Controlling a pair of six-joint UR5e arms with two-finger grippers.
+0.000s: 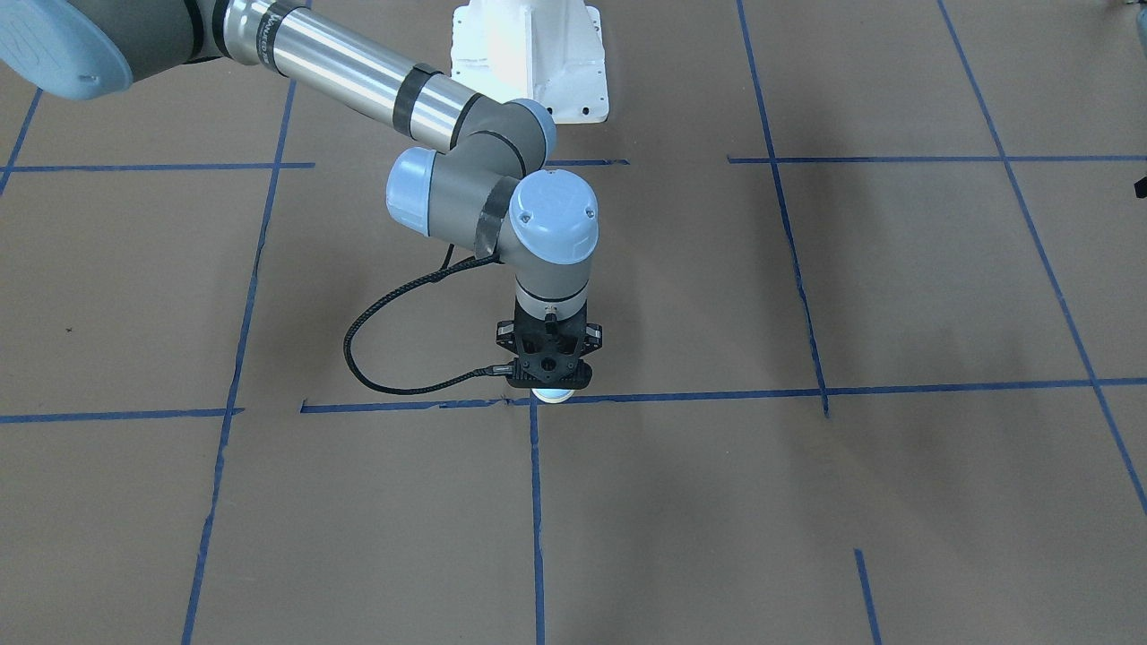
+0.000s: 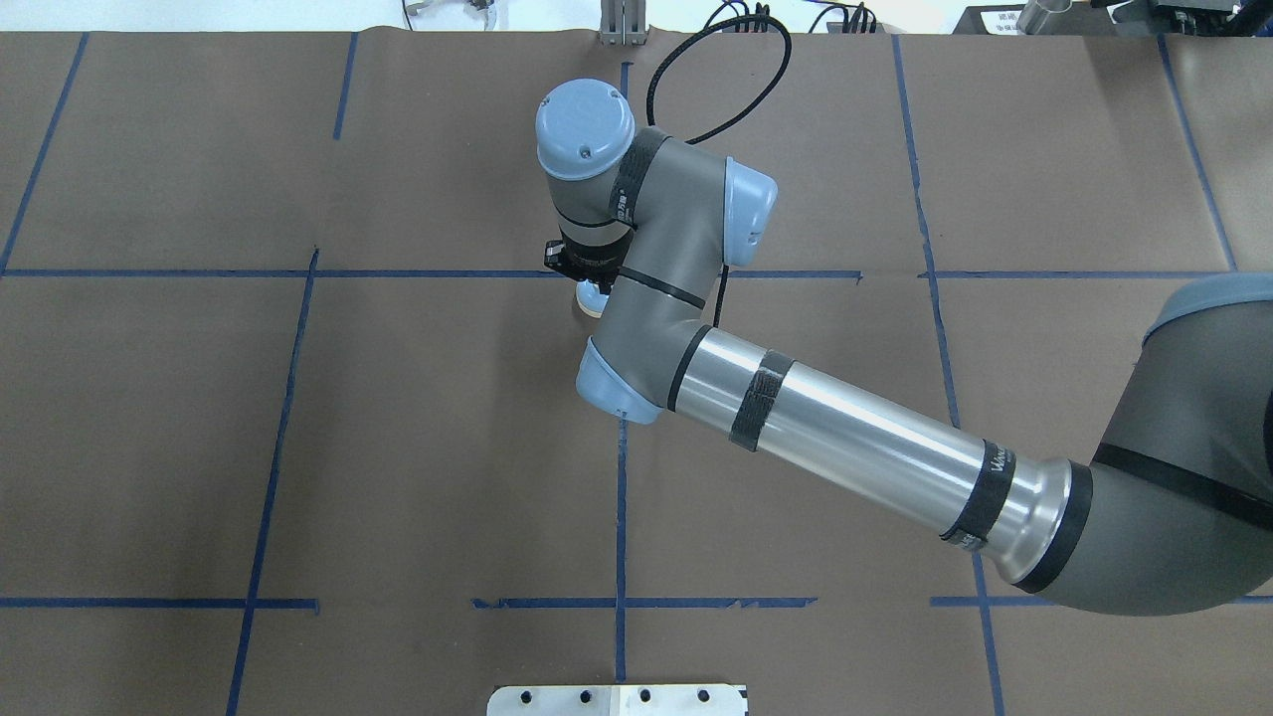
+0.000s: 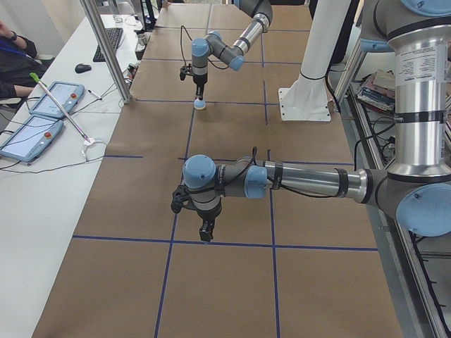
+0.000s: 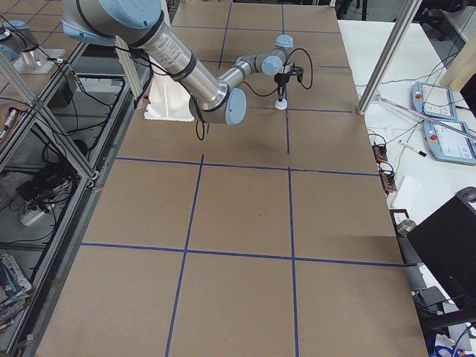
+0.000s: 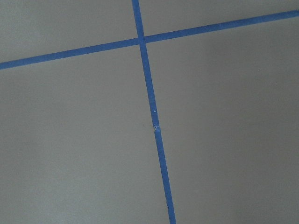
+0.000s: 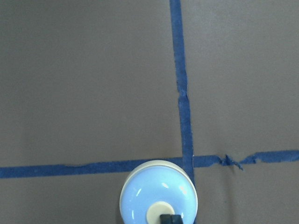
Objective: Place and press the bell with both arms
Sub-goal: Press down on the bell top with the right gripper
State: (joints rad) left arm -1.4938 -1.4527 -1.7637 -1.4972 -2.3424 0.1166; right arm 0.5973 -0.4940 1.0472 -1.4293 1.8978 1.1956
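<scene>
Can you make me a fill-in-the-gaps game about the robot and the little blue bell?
1. The small light-blue dome-shaped bell with a cream rim sits on the brown table at a crossing of ____ tape lines.
2. The black gripper above the bell belongs to the robot's ____ arm.
3. The gripper's tip is right over the bell's round cream ____.
Missing words: blue; right; button.
</scene>
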